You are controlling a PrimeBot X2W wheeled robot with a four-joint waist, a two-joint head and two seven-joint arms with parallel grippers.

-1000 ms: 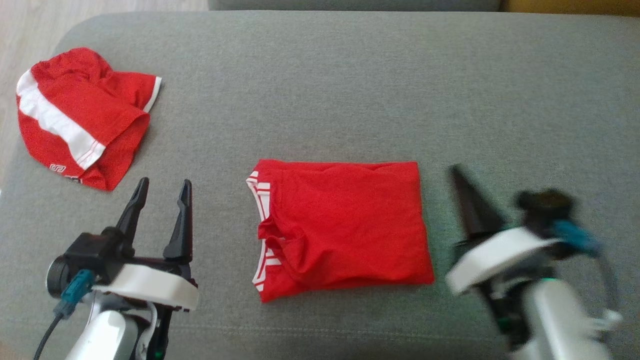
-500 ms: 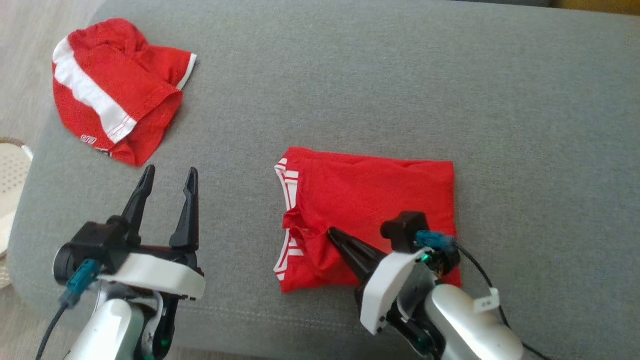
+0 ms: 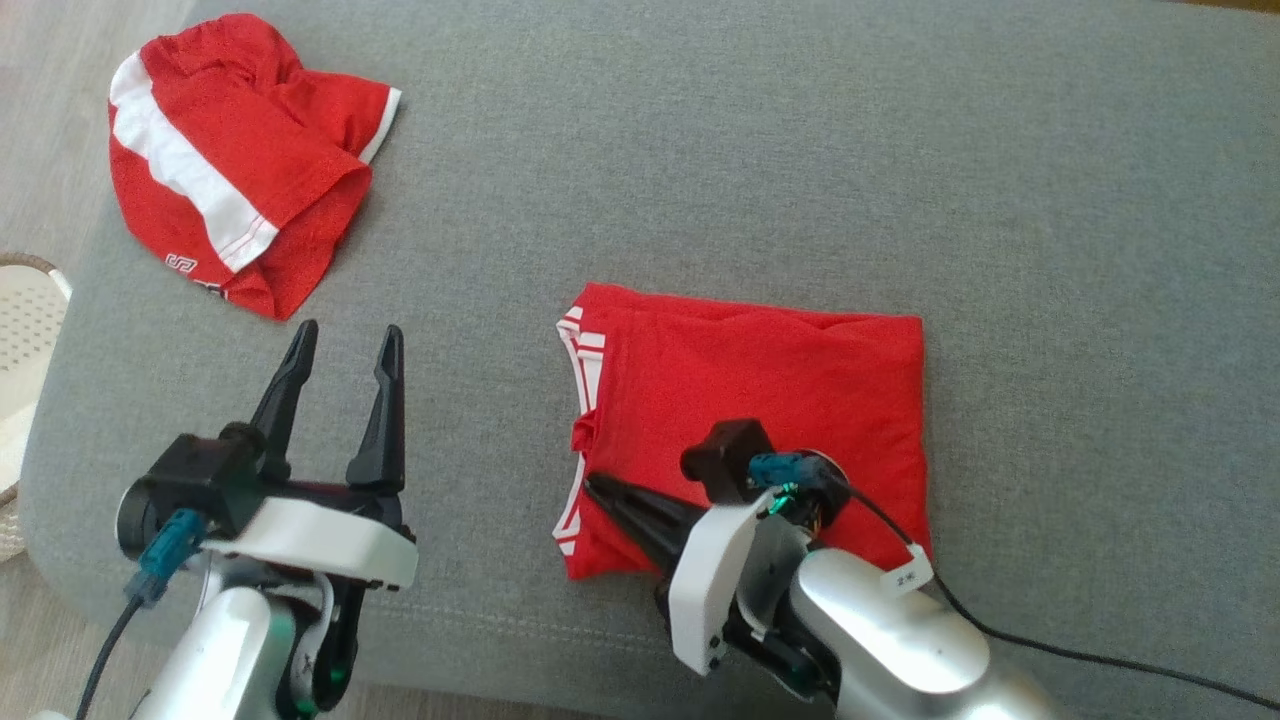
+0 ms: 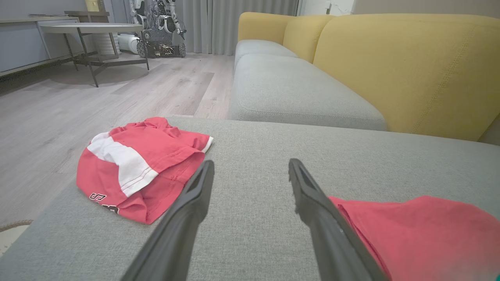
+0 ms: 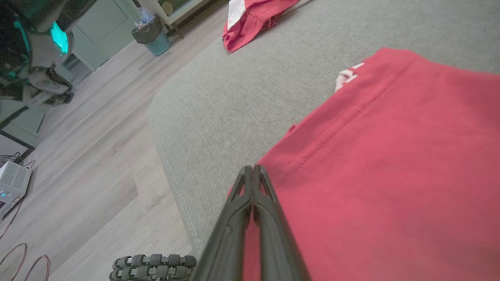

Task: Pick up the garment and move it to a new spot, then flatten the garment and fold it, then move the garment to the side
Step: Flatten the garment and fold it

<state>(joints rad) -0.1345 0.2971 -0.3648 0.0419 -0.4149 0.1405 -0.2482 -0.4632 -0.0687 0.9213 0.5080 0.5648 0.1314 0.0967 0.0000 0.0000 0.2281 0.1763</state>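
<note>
Right gripper (image 3: 592,484) (image 5: 253,168): fingers pressed tight together, and the tips lie right at the left hem of the folded garment (image 3: 760,390) (image 5: 390,156), toward its front corner. Whether any cloth is caught between them, I can't tell. The arm slants in across the garment's front half.

Left gripper (image 3: 348,330) (image 4: 252,162): fingers spread wide, hanging over bare cushion (image 3: 800,150) (image 4: 351,164) near the front-left corner, well apart from the folded garment.

The folded garment lies flat as a red rectangle around the cushion's middle, nearer the front edge, with its white-striped trim facing left.

Out past my left fingertips, a crumpled garment (image 3: 240,130) (image 4: 144,164), red with a white band, sits in the far-left corner. In the left wrist view I get wood floor (image 4: 117,89) beyond that corner and a yellow sofa back (image 4: 410,66) behind the cushion.
</note>
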